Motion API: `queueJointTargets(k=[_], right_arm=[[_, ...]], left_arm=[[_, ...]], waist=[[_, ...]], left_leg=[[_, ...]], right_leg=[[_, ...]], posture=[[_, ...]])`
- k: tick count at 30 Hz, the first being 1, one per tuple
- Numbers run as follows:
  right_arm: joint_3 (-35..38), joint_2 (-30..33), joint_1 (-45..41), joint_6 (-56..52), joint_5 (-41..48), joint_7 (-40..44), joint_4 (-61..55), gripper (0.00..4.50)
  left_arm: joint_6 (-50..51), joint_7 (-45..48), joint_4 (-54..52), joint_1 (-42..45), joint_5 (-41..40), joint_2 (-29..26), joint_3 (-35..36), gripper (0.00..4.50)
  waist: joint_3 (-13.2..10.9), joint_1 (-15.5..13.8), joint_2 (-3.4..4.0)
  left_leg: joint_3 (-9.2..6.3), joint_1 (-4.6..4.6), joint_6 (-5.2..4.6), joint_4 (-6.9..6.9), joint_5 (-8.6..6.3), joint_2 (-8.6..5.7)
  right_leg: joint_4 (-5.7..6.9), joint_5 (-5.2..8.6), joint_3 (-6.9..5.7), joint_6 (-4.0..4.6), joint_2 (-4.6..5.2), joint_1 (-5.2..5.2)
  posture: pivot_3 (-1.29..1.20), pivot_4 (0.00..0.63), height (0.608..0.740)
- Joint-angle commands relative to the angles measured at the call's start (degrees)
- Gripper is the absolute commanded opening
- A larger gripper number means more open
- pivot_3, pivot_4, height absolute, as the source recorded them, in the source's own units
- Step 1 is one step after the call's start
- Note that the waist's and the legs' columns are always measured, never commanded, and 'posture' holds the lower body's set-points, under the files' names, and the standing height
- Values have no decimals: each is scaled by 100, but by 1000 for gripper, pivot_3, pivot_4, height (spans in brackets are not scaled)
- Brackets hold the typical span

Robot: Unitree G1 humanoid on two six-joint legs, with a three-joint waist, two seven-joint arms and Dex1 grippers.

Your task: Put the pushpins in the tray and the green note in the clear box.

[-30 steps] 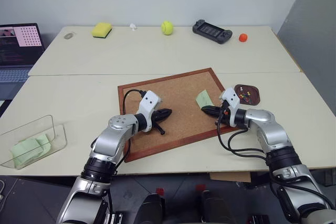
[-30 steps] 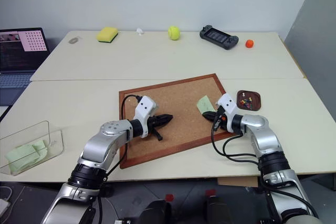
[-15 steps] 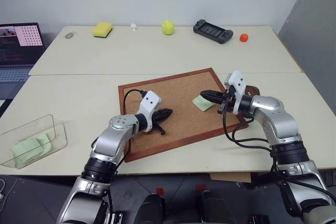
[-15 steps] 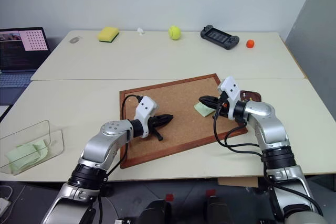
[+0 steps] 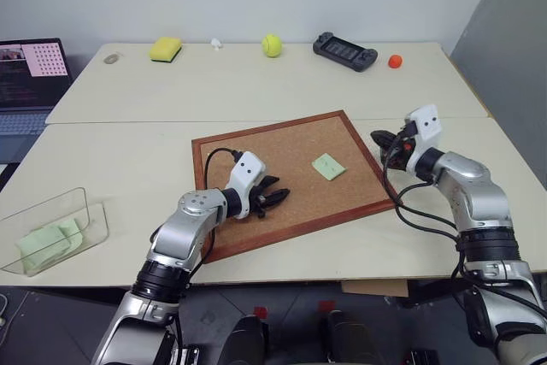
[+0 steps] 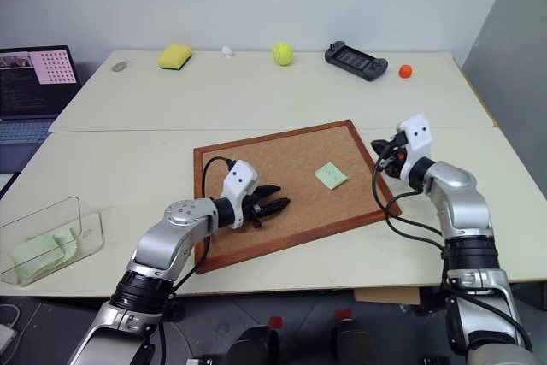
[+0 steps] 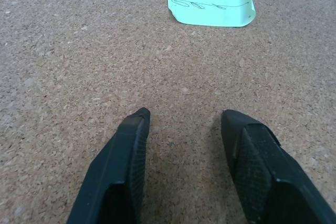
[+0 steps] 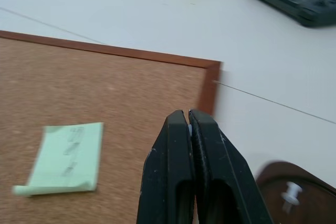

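Green note (image 5: 328, 167) lies flat on the corkboard (image 5: 291, 138). Left gripper (image 5: 275, 197) rests low on the cork, fingers apart, empty. Right gripper (image 5: 380, 137), pinched shut, hovers over the tray (image 8: 294, 190) beside the board.

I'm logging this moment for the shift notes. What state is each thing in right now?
Green note: flat on the corkboard, one edge curled, unheld.
Clear box: open-topped, green notes inside.
Tray: holds a white pushpin.
Left tool: open, empty, over the cork.
Right tool: shut, near the tray.
Laptop: open, screen on.
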State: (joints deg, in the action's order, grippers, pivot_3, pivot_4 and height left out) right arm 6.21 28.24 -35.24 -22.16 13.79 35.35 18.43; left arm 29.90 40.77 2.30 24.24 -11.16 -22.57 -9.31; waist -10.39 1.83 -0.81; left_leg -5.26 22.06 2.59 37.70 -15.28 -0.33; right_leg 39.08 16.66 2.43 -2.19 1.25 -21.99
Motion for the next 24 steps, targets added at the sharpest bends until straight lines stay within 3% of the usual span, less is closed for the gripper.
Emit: queueJointTargets(k=[1, 13, 24], right_arm=[[178, 117, -224, 53, -108, -234, 271, 0], [300, 99, -879, 355, -234, -637, 1877, 0], [267, 146, -1096, 555, -329, -611, 2681, 0]], left_arm=[[73, -5, 165, -7, 97, -35, -64, 2246], [167, 81, 99, -22, 21, -31, -51, 80], [225, -10, 103, -43, 86, -36, -54, 38]], waist=[[0, 0, 0], [0, 3, 0], [0, 5, 0]], left_leg=[[7, 0, 0, 0, 0, 0], [41, 4, -5, -8, -3, 1], [46, 2, -5, -18, -3, 1]], right_leg=[[0, 0, 0, 0, 0, 0], [-5, 0, 9, 0, 1, -6], [-9, 0, 12, 0, 5, -7]], posture=[[0, 150, 740], [0, 150, 740], [0, 150, 740]])
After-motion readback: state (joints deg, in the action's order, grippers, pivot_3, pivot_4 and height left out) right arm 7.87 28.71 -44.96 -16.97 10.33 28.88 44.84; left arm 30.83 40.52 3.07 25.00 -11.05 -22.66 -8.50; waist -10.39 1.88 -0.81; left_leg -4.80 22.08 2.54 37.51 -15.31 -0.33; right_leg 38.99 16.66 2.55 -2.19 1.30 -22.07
